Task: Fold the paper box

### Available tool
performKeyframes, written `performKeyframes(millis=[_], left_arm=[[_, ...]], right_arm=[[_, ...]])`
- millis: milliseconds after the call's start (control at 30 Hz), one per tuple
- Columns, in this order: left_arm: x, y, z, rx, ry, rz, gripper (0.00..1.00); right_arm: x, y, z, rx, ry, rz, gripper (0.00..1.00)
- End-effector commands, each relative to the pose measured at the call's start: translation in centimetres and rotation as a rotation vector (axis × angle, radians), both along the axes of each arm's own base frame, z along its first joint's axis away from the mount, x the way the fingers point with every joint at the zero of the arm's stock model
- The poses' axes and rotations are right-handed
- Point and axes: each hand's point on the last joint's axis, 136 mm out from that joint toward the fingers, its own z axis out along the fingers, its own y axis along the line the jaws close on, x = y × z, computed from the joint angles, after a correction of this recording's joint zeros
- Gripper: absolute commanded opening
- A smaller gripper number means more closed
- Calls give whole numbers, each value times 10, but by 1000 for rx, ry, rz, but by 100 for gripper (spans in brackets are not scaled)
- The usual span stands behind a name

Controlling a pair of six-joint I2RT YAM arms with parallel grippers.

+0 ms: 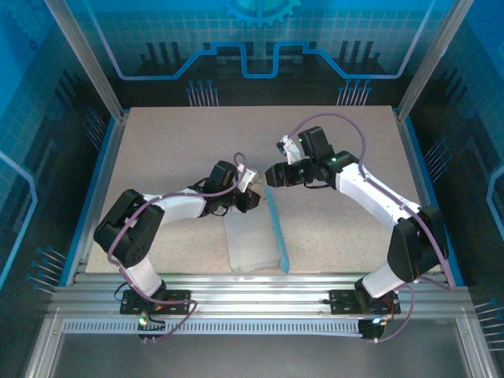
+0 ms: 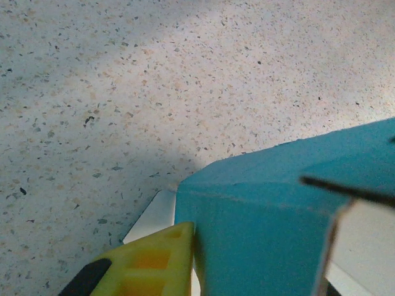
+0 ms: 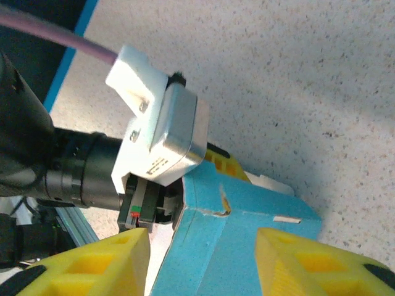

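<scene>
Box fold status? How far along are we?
Done: one blue side wall of the paper box stands upright along the flat white-grey base. In hand: left gripper pinches the far end; right gripper is open and empty, short of that blue corner. Left: the other walls, closing; no finished box yet.

The whole table [image 1: 197,134] is viewed from high above and behind, looking down. The paper box [image 3: 247,209] corner is shared, very close, by both wrist views.

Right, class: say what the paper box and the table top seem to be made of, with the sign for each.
The paper box: likely thin card, matte blue one face, grey-white the other; creased folds, thin edges. The table top: speckled beige, stone-look, perhaps laminate.
</scene>
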Motion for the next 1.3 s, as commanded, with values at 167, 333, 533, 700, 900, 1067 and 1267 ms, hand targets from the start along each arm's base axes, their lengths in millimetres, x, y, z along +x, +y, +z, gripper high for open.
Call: performKeyframes(millis=[167, 333, 533, 700, 900, 1067, 1267], left_arm=[[0, -9, 22, -12, -43, -33, 15], [-1, -9, 22, -11, -45, -33, 15], [0, -8, 21, -5, -51, -32, 14], [-1, -8, 20, -5, -47, -32, 14], [-1, -7, 20, -4, -49, -30, 14], [-1, -6, 20, -3, -50, -28, 14], [-2, -7, 23, -11, -51, -31, 14]], right_arm=[[-18, 1, -27, -232, -3, 16, 53], [-16, -4, -32, -279, -13, -10, 48], [-15, -11, -31, -285, -28, -20, 38], [-15, -15, -30, -286, -27, -17, 29], [-15, -18, -27, -252, -28, -20, 21], [-14, -22, -27, -219, -10, -24, 18], [-14, -23, -26, -153, 7, -11, 14]])
